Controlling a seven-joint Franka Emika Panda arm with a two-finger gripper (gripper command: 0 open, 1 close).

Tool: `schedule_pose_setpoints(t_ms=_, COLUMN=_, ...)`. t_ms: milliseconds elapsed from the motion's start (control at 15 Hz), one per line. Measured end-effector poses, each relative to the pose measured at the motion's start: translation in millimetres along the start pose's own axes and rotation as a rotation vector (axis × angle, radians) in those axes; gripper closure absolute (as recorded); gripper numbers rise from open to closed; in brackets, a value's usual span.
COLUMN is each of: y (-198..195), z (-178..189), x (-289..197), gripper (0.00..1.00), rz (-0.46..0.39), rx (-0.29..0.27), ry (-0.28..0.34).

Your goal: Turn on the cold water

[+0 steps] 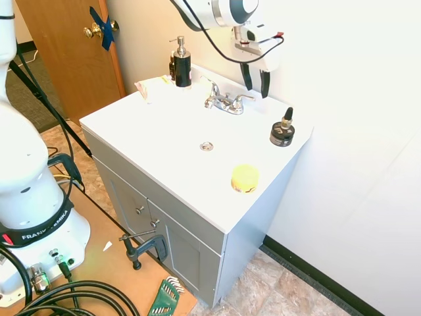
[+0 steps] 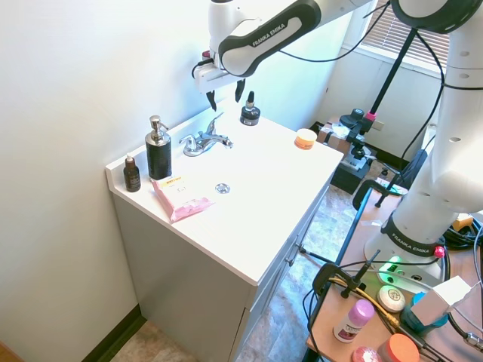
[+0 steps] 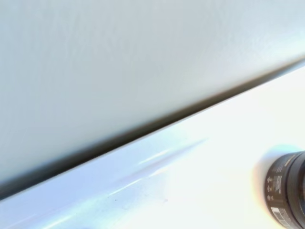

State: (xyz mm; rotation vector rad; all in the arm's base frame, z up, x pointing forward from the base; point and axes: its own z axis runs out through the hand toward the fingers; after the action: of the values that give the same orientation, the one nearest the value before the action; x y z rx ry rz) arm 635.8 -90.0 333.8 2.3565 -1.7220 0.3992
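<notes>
- Gripper (image 1: pixel 256 80) hangs above the back edge of the sink top (image 1: pixel 164 131), fingers pointing down, jaws apart with nothing between them.
- Faucet (image 1: pixel 225 102) sits at the back centre of the top; in the first exterior view the gripper is at about 1 o'clock from it, not touching.
- Cold lever (image 1: pixel 244 99) is the faucet's right-hand arm, lying level; no water seen.
- Dropper bottle (image 1: pixel 283 130) stands at 4 o'clock from the faucet; its dark side shows in the wrist view.
- Soap pump (image 1: pixel 181 63) stands at 10 o'clock from the faucet.
</notes>
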Motion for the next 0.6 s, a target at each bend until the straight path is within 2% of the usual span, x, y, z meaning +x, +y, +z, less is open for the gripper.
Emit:
schedule_pose_setpoints(t_ms=333, y=0, z=21, x=-15, gripper=0.0, rz=-0.011, rx=-0.033, ry=0.015)
schedule_pose_setpoints(t_ms=600, y=25, z=15, x=-26, gripper=0.0, rz=-0.013, rx=-0.033, ry=-0.007)
